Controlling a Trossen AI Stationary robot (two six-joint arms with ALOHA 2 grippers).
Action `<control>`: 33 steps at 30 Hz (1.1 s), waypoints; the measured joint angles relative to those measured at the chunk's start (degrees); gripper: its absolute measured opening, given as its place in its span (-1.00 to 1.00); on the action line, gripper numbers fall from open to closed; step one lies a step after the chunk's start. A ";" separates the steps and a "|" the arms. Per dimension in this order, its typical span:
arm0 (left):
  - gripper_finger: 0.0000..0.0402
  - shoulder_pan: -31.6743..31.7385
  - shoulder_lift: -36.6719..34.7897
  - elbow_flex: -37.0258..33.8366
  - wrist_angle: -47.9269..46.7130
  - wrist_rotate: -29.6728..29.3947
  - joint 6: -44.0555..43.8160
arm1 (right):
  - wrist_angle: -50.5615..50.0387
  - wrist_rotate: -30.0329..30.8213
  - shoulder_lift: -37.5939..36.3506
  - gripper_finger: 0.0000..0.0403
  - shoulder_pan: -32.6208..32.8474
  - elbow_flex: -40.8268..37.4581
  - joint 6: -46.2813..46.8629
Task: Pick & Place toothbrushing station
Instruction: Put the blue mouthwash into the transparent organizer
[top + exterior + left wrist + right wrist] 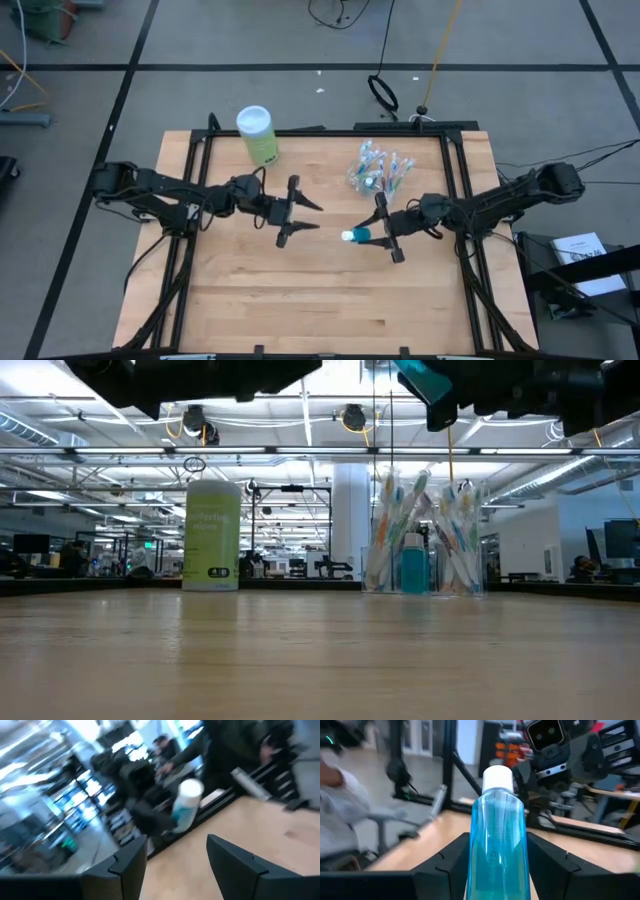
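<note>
On the wooden table [300,290], toward its back edge and left of the middle, a light-green canister [257,134] with a white lid stands upright. To the right of the canister and nearer the front, the left arm reaches in from the table's left side, stretched nearly level. Its left pincer [308,216] points to the right, and its two dark fingers [127,865] are spread apart with nothing between them.

Further right of the canister, past the table's middle, the right pincer [388,228] grips a small bottle [357,236]. The bottle is clear blue with a white cap. In the right wrist view it sits squarely between the two fingers [445,862], which press on its sides. The right arm comes in from the table's right edge, bent at the elbow, with its wrist aimed left. The bottle's long axis lies roughly level along the line of the pincer, and the white cap points left, toward the left pincer. The low view shows the bottle held up off the table.

Behind the held bottle, and level with the canister along the back edge, a clear plastic cup [378,172] holds a bundle of thin toothbrushes [450,530] in white, blue, green and orange, leaning outward. Another blue bottle [413,563] stands upright among them, white cap up.
</note>
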 joint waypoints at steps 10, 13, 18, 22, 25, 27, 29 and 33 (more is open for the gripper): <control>0.05 -1.49 3.17 4.41 -0.04 2.06 3.63 | 11.01 -2.31 13.28 -0.19 0.66 0.18 9.55; 0.05 -1.79 3.33 4.54 -0.69 3.50 3.88 | 16.35 -6.14 16.08 -0.19 -0.62 0.42 10.39; 0.05 -1.91 3.33 4.61 -2.82 3.92 4.02 | 19.31 -10.63 17.31 -0.19 -1.75 0.46 13.66; 0.05 -1.93 3.31 4.63 -3.54 5.75 3.84 | 19.35 -10.53 17.31 -0.19 -1.90 0.46 13.88; 0.05 -1.98 3.33 4.61 -3.57 6.71 3.60 | 19.36 -10.57 17.31 -0.19 -1.86 0.46 13.87; 0.05 -1.98 3.31 4.61 -3.50 8.24 3.79 | 19.35 -10.60 17.31 -0.19 -1.86 0.46 13.88; 0.05 -2.14 3.70 4.61 -3.24 10.17 3.67 | 19.43 -10.57 17.31 -0.19 -1.86 0.46 13.87; 0.05 -3.56 6.35 4.72 0.41 10.55 3.63 | 20.16 -10.57 17.31 -0.18 -1.86 0.46 13.87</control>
